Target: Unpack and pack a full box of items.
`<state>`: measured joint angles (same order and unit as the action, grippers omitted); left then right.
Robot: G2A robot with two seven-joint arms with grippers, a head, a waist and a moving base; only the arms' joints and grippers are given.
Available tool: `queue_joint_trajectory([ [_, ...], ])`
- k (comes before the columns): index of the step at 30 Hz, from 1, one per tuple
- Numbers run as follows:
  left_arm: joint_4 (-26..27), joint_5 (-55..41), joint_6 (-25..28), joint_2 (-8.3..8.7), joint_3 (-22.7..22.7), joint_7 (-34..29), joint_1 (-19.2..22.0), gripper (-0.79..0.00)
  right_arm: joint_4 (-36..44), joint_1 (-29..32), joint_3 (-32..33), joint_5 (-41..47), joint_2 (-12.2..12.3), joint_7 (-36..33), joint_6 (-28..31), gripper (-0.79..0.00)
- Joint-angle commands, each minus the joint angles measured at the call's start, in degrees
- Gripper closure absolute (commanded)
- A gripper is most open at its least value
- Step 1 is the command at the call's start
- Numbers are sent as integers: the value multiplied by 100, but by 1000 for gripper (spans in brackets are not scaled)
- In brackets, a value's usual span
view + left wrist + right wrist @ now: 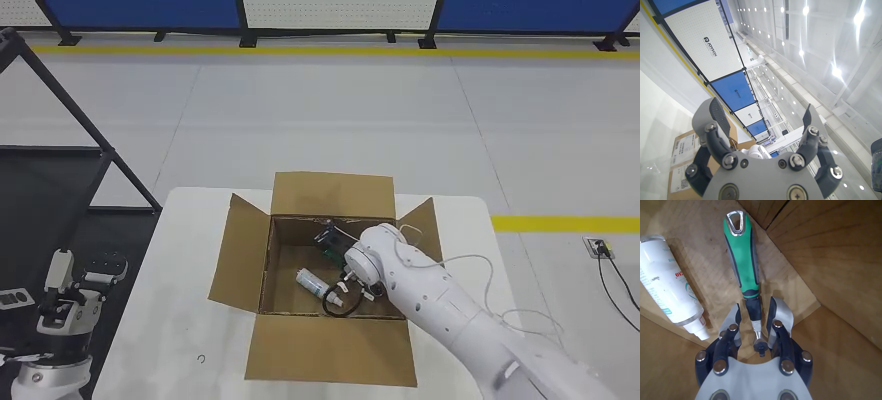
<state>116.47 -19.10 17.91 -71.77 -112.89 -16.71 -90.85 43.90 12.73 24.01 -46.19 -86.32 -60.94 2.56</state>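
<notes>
An open cardboard box [330, 190] stands on the white table [170, 310]. My right arm [410, 285] is down inside it. On the box floor lie a green-handled ratchet wrench [743, 256] and a white bottle [668, 279], seen from above as a white bottle [313, 283]. My right gripper [755, 306] is partly open, closing, and straddles the wrench's black neck, with a gap on each side. My left gripper [762, 106] is held off the table's left edge, pointing upward, open with nothing in it; from above the left gripper [85, 270] is far from the box.
The box's four flaps are folded outward; the front flap [330, 350] covers the table's near middle. A small dark hook-like thing [201, 358] lies on the table at the front left. A black metal frame [60, 110] stands beyond the table's left side.
</notes>
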Motion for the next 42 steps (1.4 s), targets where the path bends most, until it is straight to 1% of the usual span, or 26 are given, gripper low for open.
queue_joint_trajectory([
  [1,0,0,0,0,0,0,0,-785,-120,-16,10,12,-47,15,60,-329],
  [3,0,0,0,0,0,0,0,-785,-240,-31,22,24,-93,28,105,-289],
  [5,0,0,0,0,0,0,0,-785,-339,-43,29,22,-139,50,136,-80],
  [6,0,0,0,0,0,0,0,-785,-387,-47,34,27,-162,57,149,-31],
  [8,0,0,0,0,0,0,0,-785,-470,-60,41,23,-206,66,178,-46],
  [13,0,0,0,0,0,0,0,-785,-658,-90,57,5,-307,59,264,-40],
  [14,0,0,0,0,0,0,0,-785,-692,-95,64,8,-325,62,283,-46],
  [16,0,0,0,0,0,0,0,-785,-764,-111,72,7,-362,35,337,-95],
  [17,0,0,0,0,0,0,0,-785,-800,-118,73,-1,-381,16,353,-95],
  [20,0,0,0,0,0,0,0,-785,-898,-138,87,-13,-435,20,387,0],
  [25,0,0,0,0,0,0,0,-785,-992,-186,118,-75,-504,47,445,0],
  [29,0,0,0,0,0,0,0,-785,-863,-196,191,-142,-492,149,564,0],
  [32,0,0,0,0,0,0,0,-785,-628,-161,287,-210,-426,211,668,0],
  [36,0,0,0,0,0,0,0,-785,-74,-23,476,-388,-258,286,731,0],
  [39,0,0,0,0,0,0,0,-785,605,182,681,-620,-64,251,696,0],
  [42,0,0,0,0,0,0,0,-785,1531,497,988,-962,183,159,576,0],
])
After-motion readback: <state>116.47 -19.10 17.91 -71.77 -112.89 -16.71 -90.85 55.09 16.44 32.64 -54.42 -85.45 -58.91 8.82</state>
